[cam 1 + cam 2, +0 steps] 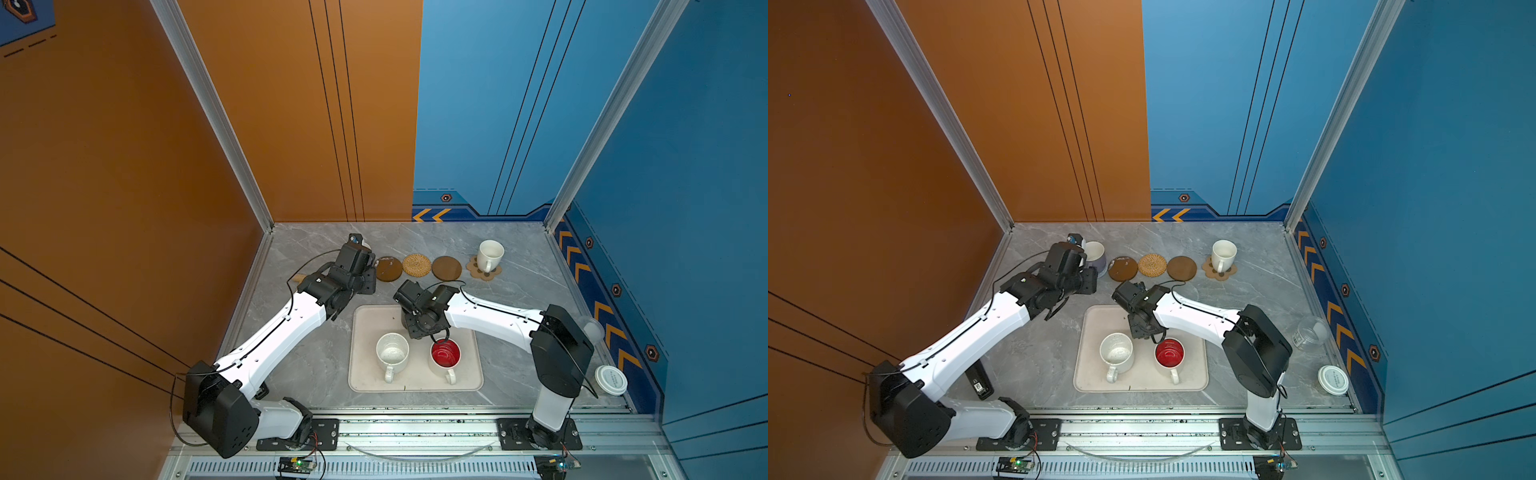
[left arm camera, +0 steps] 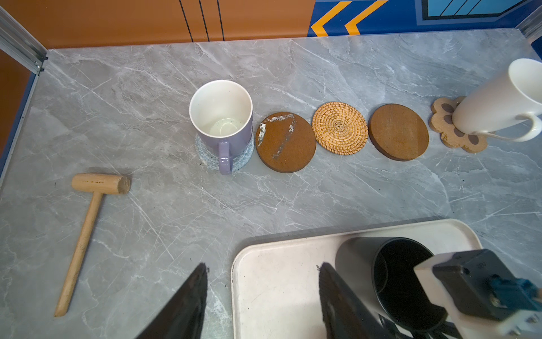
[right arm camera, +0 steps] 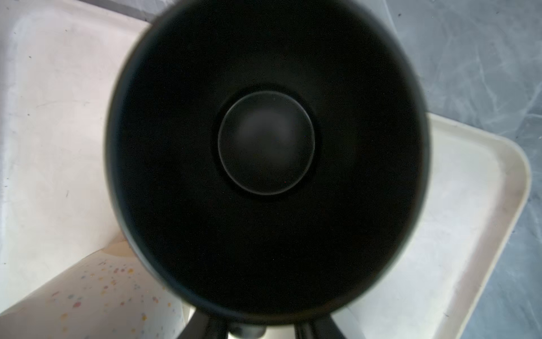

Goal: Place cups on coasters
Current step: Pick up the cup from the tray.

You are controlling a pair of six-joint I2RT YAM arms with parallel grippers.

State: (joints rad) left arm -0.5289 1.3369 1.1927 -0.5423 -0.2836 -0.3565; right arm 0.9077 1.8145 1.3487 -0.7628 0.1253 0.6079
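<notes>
Our grey marble bench [image 1: 519,291], orange wall [image 1: 291,124], blue wall [image 1: 478,104]; left tool [image 2: 262,267] released, right tool [image 3: 259,318] at black mug [image 3: 264,141], grip unclear.

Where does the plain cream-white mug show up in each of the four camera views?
In both top views: the cream-white mug stands on the paw-shaped coaster, ending the coaster row.
Left wrist: the mug, cut by the frame edge, on that coaster.
Right wrist: not in it.
Shared landmark: the cream tray, in every view.

Wooden mallet [image 2: 85,234] flat on marble table [image 2: 352,199]; cream tray [image 1: 361,374] central; white-lidded jar [image 1: 611,380], clear jar [image 1: 1310,330] near blue wall.
</notes>
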